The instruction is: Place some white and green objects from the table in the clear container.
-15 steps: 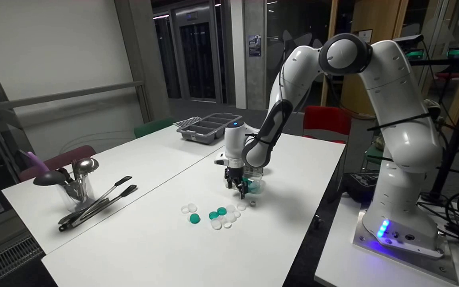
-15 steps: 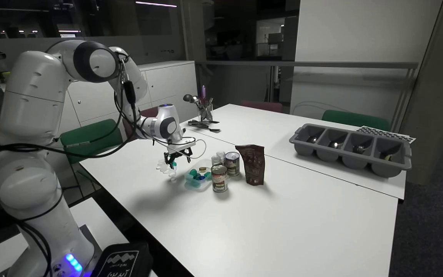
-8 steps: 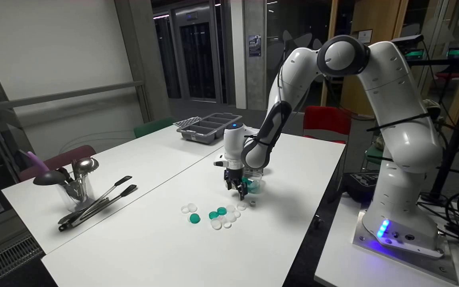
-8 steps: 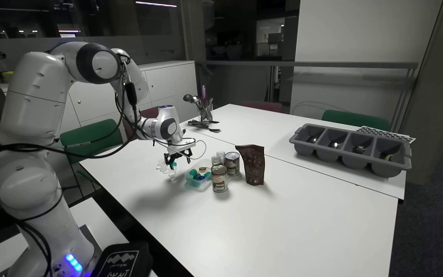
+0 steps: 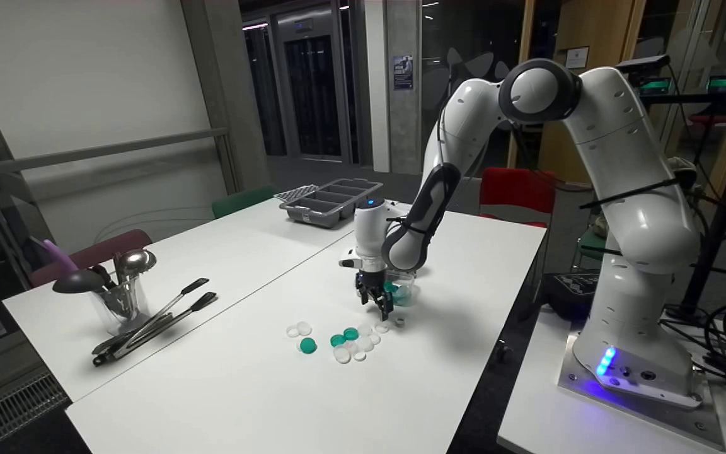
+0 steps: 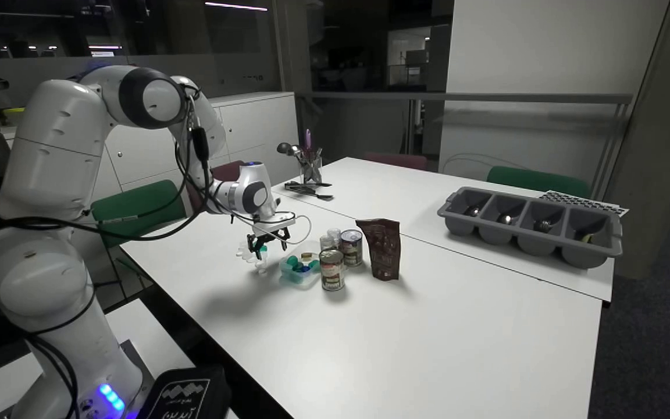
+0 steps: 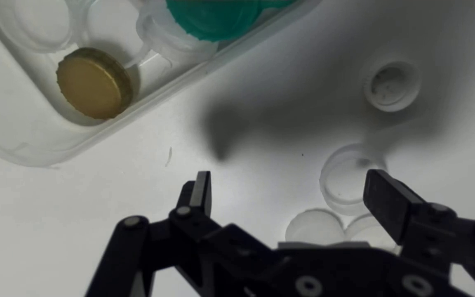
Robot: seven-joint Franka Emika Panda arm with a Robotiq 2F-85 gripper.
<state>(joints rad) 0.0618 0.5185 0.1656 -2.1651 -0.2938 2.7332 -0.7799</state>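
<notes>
The clear container (image 5: 406, 296) is a low tub on the white table, holding teal, whitish and gold caps; its rim shows at the upper left of the wrist view (image 7: 188, 81). Loose teal pieces (image 5: 307, 345) and white pieces (image 5: 341, 354) lie spread on the table beside it. My gripper (image 7: 289, 177) is open and empty, above the table next to the container. In the wrist view its right finger partly hides a clear-white cap (image 7: 338, 185). A white cap (image 7: 316, 227) shows between the fingers, near the palm. A small white cap (image 7: 392, 87) lies farther off at the right.
Food cans (image 6: 332, 270) and a brown pouch (image 6: 382, 249) stand close to the container. A dark grey tray (image 6: 533, 203) lies farther back. A utensil cup (image 5: 117, 306) and tongs (image 5: 155, 331) are on the table in an exterior view.
My arm and gripper have come down slightly towards the table. The loose pieces and the container have not moved.
</notes>
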